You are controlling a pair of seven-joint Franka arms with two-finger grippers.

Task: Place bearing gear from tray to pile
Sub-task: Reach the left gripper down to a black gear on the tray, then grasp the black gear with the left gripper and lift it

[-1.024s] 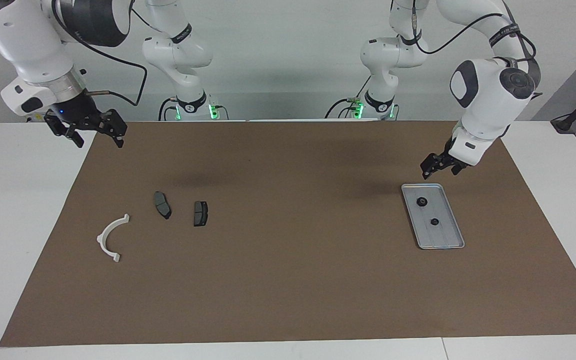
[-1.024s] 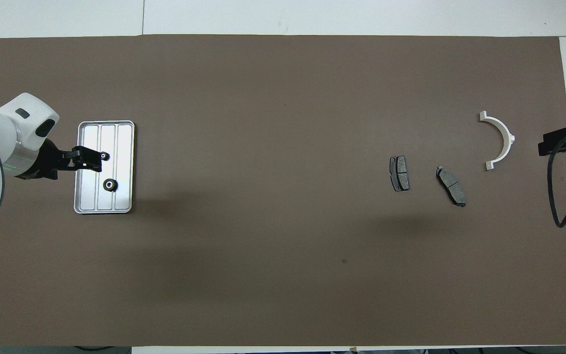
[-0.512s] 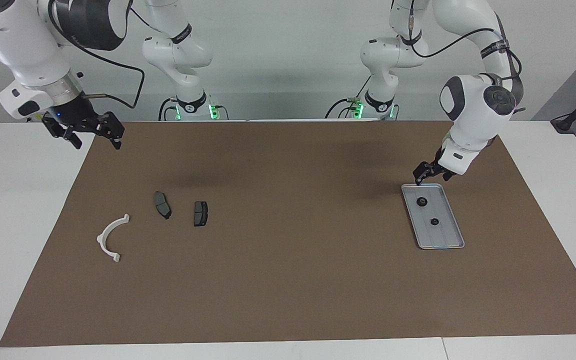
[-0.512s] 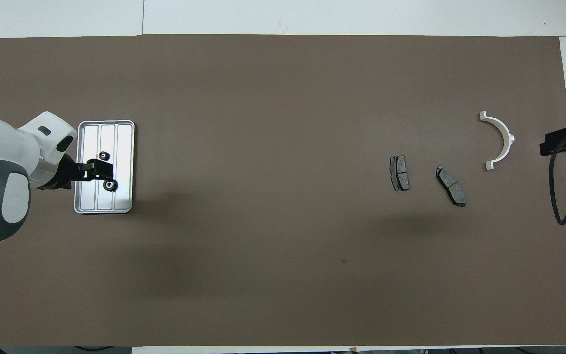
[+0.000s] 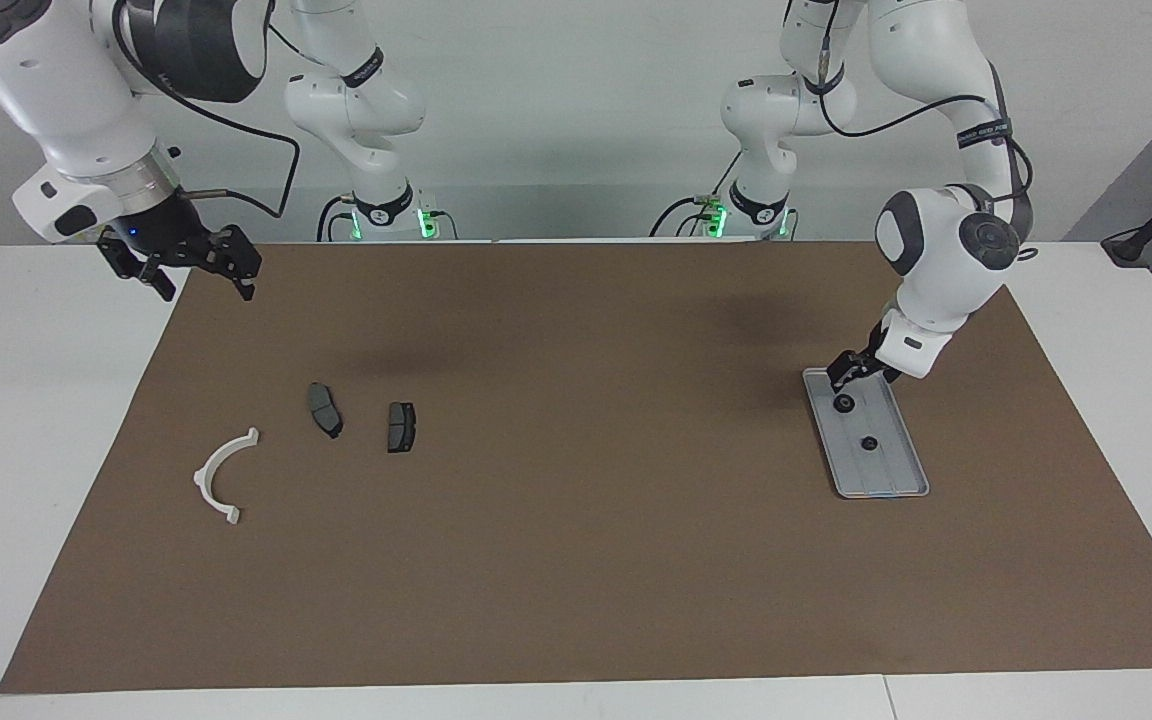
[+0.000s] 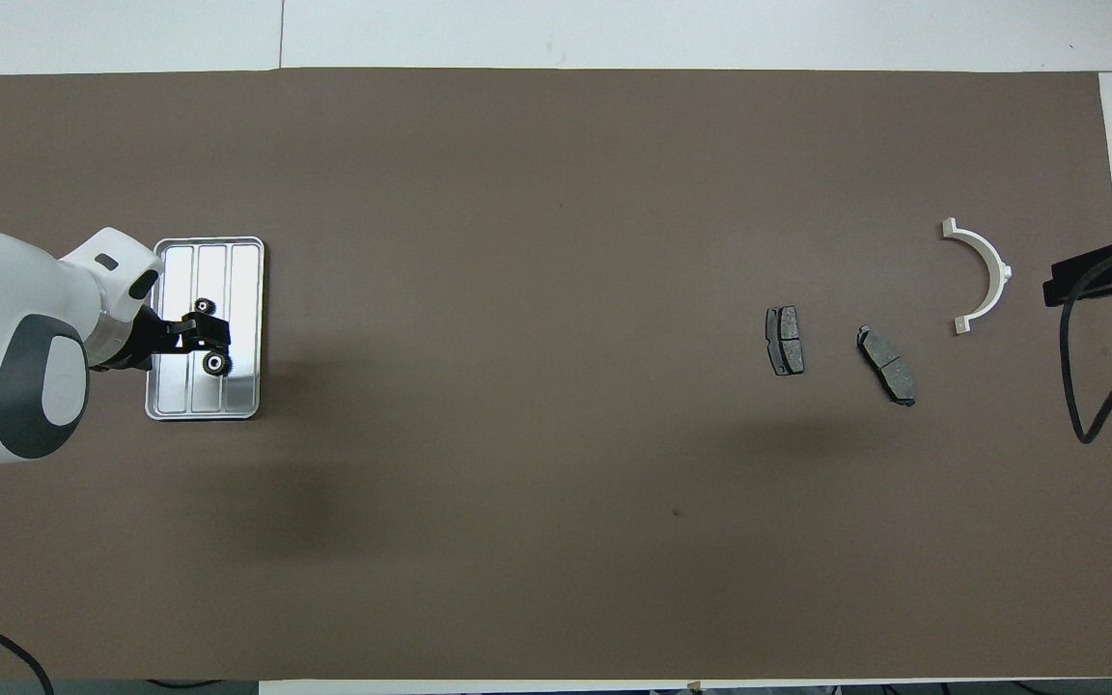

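From above, the tray (image 6: 206,328) lies at the left arm's end of the brown mat (image 6: 537,434) that covers the counter (image 6: 614,29). Two small black gears sit in it, one (image 6: 217,363) nearer the robots, the other (image 6: 204,307) farther off. The left pincer (image 6: 213,334) is over the tray, between the two gears, its jaws spread. Toward the right arm's end lie two dark brake pads (image 6: 784,340) (image 6: 886,364) side by side and a white curved bracket (image 6: 981,275) farther from the robots. The right pincer (image 6: 1087,278) shows at the mat's edge beside the bracket, a black cable (image 6: 1092,425) looping below it
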